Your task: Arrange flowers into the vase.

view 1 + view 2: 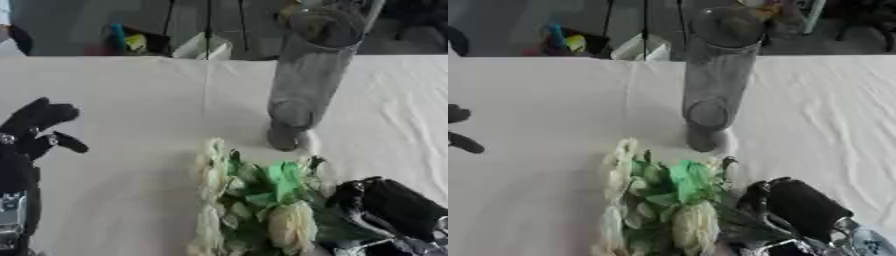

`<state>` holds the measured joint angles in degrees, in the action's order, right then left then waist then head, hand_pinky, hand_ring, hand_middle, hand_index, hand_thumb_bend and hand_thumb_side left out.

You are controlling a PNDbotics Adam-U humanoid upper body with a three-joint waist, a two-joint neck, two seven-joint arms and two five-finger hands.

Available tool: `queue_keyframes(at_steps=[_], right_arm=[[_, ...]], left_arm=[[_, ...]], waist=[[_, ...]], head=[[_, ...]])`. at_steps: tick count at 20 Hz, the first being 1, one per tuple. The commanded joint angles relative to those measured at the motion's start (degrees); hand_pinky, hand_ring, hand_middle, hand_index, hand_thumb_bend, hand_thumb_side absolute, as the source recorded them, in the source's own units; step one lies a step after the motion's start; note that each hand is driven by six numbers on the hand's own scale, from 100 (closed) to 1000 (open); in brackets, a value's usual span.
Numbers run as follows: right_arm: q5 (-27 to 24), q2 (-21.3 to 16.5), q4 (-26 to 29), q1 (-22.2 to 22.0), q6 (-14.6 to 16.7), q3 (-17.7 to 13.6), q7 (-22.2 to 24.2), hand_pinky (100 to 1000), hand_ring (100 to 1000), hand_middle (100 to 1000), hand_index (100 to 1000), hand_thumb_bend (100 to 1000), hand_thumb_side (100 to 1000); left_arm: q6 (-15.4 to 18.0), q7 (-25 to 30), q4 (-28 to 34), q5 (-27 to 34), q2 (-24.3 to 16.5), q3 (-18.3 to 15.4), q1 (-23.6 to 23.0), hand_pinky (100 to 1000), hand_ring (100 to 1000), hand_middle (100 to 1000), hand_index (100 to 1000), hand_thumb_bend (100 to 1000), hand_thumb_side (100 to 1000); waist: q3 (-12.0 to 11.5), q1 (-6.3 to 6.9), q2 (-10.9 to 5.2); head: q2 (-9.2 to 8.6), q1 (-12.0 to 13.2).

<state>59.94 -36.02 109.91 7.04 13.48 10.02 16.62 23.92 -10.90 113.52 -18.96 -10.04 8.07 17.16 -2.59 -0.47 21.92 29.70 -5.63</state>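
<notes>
A tall clear glass vase stands upright on the white tablecloth, a little right of centre. In front of it lies a bunch of pale cream flowers with green leaves. My right hand comes in from the lower right and lies against the right side of the bunch, its fingers among the stems; whether they close on a stem is hidden by leaves. At the left edge my left hand hovers with relaxed fingers, holding nothing.
The far table edge runs across the top. Behind it lie coloured items and a white box on a dark floor. Bare cloth spreads between my left hand and the flowers.
</notes>
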Motion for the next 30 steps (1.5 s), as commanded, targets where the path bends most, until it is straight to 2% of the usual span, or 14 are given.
queue_keyframes(at_steps=[1,7,12,14,21,30], right_arm=[[1.2,-0.8,-1.6,-0.4,-0.1,0.5,-0.1,490,392,487,696,294,737],[0.7,-0.8,-1.5,-0.3,-0.2,0.6,-1.2,453,351,437,631,202,716],[0.2,-0.7,-0.1,-1.7,-0.3,0.5,-3.6,395,274,355,519,118,701],[0.0,-0.6,0.4,-2.0,-0.3,0.6,-4.5,383,253,333,502,100,694],[-1.0,-0.6,0.6,-2.2,0.1,0.8,-6.3,362,200,276,460,100,667],[-2.3,-0.8,0.3,-2.0,-0.4,0.8,-7.9,316,117,153,350,100,700]], left_arm=[[0.0,0.2,1.1,-0.3,-0.4,0.3,0.4,483,765,724,895,109,1000],[0.1,0.3,1.1,-0.4,-0.4,0.3,0.5,483,766,725,895,108,1000],[-0.1,0.4,1.1,-0.4,-0.4,0.4,0.5,483,767,726,896,107,1000],[-0.1,0.4,1.1,-0.4,-0.4,0.4,0.6,483,767,726,896,106,1000],[-0.1,0.5,1.1,-0.4,-0.4,0.3,0.6,483,767,727,896,105,1000],[-0.3,0.8,1.1,-0.6,-0.4,0.4,0.6,482,768,727,897,102,1000]], waist=[[-0.1,-0.32,0.22],[-0.3,-0.34,0.32],[-0.3,-0.38,0.42],[-0.4,-0.39,0.43],[-0.6,-0.43,0.50],[-0.5,-0.45,0.64]], head=[[-0.56,-0.1],[-0.54,-0.2],[-0.30,0.0],[-0.30,0.0],[-0.30,0.0],[-0.45,0.0]])
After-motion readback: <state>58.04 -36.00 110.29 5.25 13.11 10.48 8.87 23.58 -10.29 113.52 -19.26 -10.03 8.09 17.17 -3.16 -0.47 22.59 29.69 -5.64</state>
